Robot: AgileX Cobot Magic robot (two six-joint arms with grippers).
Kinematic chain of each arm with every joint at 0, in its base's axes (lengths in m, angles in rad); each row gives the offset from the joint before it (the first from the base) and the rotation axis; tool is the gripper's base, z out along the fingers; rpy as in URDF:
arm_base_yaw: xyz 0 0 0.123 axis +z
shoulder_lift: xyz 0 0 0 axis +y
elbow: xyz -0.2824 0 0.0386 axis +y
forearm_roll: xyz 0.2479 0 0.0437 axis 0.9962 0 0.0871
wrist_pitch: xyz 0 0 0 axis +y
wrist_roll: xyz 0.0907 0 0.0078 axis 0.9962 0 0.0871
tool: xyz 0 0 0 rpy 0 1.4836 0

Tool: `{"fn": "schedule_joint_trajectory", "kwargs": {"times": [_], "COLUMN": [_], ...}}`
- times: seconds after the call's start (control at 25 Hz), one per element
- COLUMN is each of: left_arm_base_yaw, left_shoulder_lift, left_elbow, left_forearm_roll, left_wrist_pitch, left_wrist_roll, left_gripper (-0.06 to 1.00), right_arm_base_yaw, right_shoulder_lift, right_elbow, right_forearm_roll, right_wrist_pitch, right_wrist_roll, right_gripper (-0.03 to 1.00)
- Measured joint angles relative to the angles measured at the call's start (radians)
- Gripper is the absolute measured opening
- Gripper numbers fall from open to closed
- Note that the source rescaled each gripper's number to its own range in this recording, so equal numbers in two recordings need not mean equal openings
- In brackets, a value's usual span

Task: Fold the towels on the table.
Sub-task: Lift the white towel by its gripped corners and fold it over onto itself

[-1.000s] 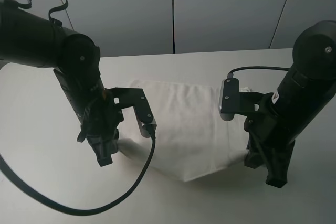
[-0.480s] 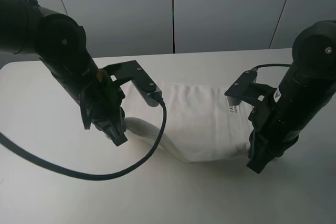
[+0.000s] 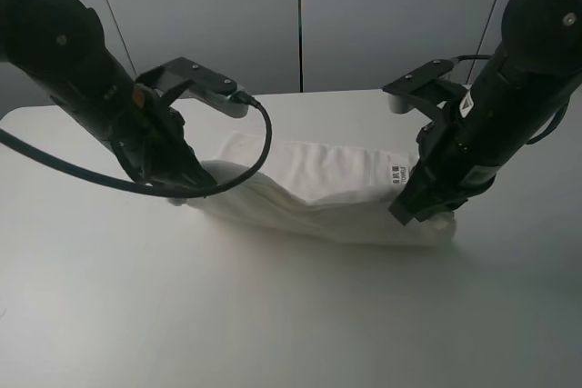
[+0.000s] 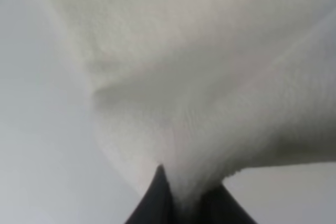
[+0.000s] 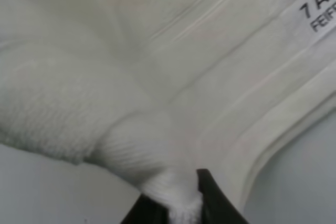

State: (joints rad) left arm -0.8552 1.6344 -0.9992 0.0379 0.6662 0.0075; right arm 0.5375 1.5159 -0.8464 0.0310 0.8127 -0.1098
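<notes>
Fingers [image 4: 155, 205] of the left gripper [image 3: 185, 190] and right gripper [image 3: 411, 210] pinch shut on the white towel's [image 3: 318, 197] ends, its middle sagging onto the table [image 3: 273, 315]; best carry both ends level and together so the edges meet squarely

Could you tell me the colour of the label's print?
Dark print on the small white label; right wrist view.

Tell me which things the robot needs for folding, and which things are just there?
For the job:
- white towel
- table it lies on
- left pincer, shut on one end of the towel
- right pincer, shut on the other end, near the label

Just there:
- grey wall panels behind the table
- black cable looping by the left pincer
</notes>
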Motion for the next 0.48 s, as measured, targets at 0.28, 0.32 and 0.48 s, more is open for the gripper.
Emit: {"fn": "schedule_joint_trajectory", "kwargs": {"times": [0.28,0.32,0.48], "left_arm_base_yaw": [0.016,0.016,0.016], "left_shoulder_lift": [-0.027,-0.027,-0.027], "left_elbow": [0.000,0.000,0.000], "left_forearm_roll": [-0.002,-0.002,-0.020], "left_wrist_pitch": [-0.029,-0.031,-0.016], "left_wrist_roll": [-0.041,-0.046,-0.049], "left_gripper": [0.00,0.00,0.00], "right_arm_base_yaw": [0.000,0.000,0.000], "right_shoulder_lift": [0.000,0.000,0.000], "right_elbow": [-0.007,-0.007,-0.007], "right_forearm_roll": [-0.141,-0.148,-0.146], "right_wrist_pitch": [-0.021,-0.028,-0.011], "right_wrist_roll": [0.214,0.231,0.247], "right_gripper": [0.00,0.00,0.00]}}
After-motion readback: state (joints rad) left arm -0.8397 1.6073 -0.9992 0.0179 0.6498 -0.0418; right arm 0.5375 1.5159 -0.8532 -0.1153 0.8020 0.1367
